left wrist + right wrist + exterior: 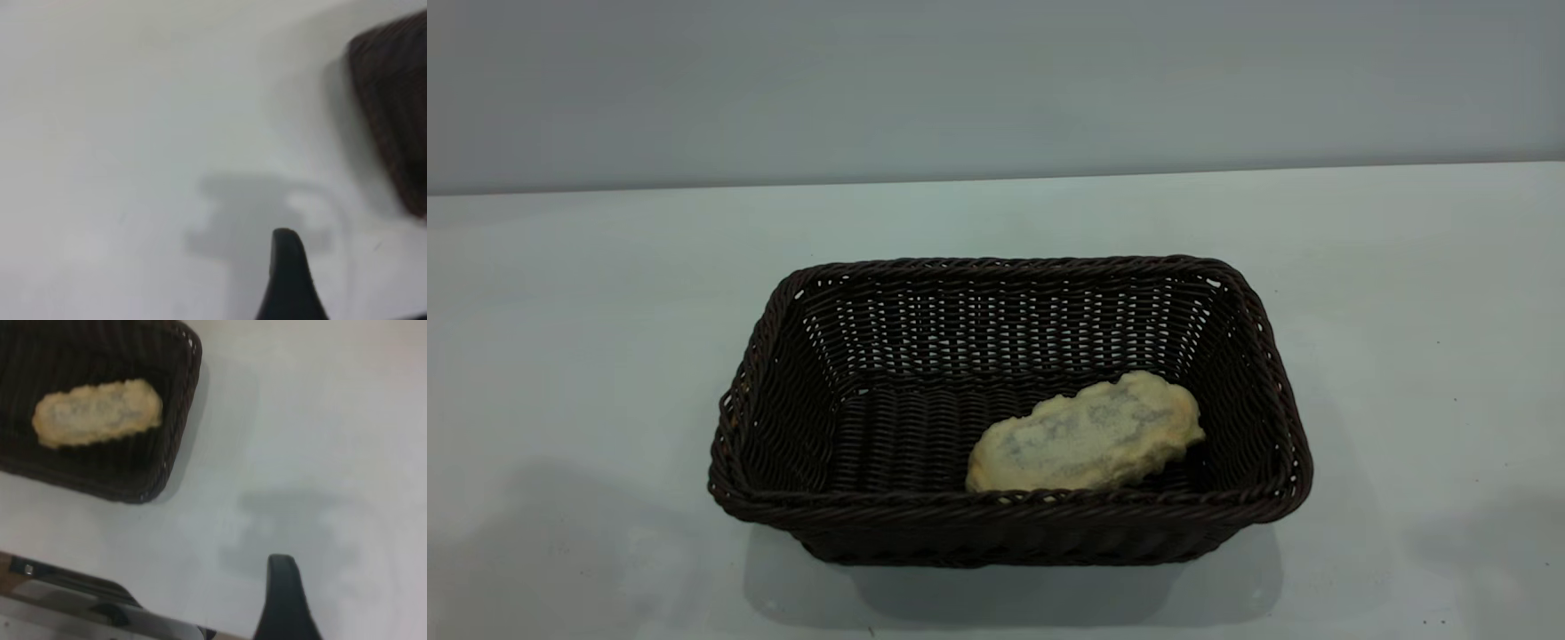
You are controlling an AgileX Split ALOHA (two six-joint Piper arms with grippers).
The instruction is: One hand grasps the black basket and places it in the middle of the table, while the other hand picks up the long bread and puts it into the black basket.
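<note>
Dark brown-black rectangular woven wicker basket sits mid-table on the pale grey-green tabletop. Small oblong loaf lies inside, right of centre, mottled beige underside up. No readable writing. Grippers: one black finger each in wrist views; both open.

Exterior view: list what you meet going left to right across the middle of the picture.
Bare table → left wall of the black basket → long bread lying pale side up inside it → the basket's right wall → bare table again.
</note>
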